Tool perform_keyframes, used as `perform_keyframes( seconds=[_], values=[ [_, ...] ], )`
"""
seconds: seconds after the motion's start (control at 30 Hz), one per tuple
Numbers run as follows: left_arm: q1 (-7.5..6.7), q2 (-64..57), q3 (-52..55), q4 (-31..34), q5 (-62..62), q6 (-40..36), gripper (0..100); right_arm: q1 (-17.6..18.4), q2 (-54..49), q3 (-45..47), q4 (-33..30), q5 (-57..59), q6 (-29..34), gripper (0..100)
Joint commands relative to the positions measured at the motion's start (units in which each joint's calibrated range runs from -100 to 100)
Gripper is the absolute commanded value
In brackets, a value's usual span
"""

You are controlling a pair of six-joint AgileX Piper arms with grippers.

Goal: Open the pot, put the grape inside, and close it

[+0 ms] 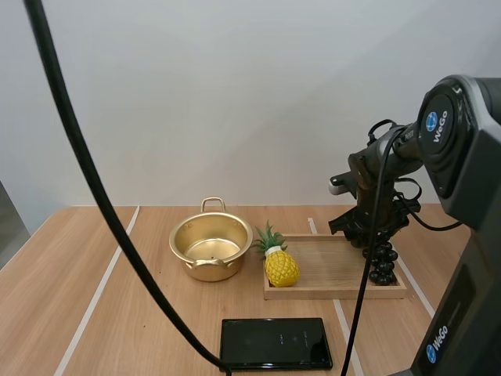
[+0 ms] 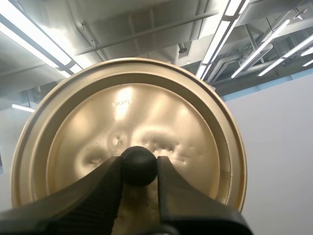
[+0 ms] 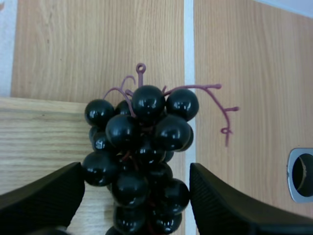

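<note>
The gold pot stands open on the table, left of the wooden tray. In the left wrist view my left gripper is shut on the black knob of the gold lid, which is held up in the air. A bunch of dark grapes lies at the tray's right end. My right gripper hangs just above it. In the right wrist view that gripper is open, its fingers standing on either side of the grapes.
A yellow toy pineapple sits on the tray's left end, close to the pot. A black phone lies flat near the table's front edge. The grapes rest half over the tray's edge, beside a white table stripe.
</note>
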Motion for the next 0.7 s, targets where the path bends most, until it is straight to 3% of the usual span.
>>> perform_keyframes(
  seconds=[0.0,0.27,0.33,0.37,0.4,0.67],
  values=[
    [0.10,-0.32,-0.41,-0.23,0.02,-0.60,0,-0.59,0.81,0.05,-0.52,-0.87,0.53,100],
    [0.10,-0.32,-0.41,-0.23,1.30,-0.60,0,-2.68,1.35,0.05,-0.52,-3.44,-0.55,100],
    [0.10,-0.32,-0.41,-0.23,1.30,-0.60,0,-2.77,1.35,0.05,-0.52,-2.21,-0.47,44],
    [0.10,-0.32,-0.41,-0.23,1.30,-0.60,0,-2.77,1.21,0.05,-0.52,-1.04,0.26,6],
    [0.10,-0.32,-0.41,-0.23,1.30,-0.60,0,-2.77,1.05,0.05,-0.42,-0.54,1.50,0],
    [0.10,-0.32,-0.41,-0.23,1.30,-0.60,0,-2.77,-3.52,0.05,-0.01,-0.54,2.30,0]
  ],
)
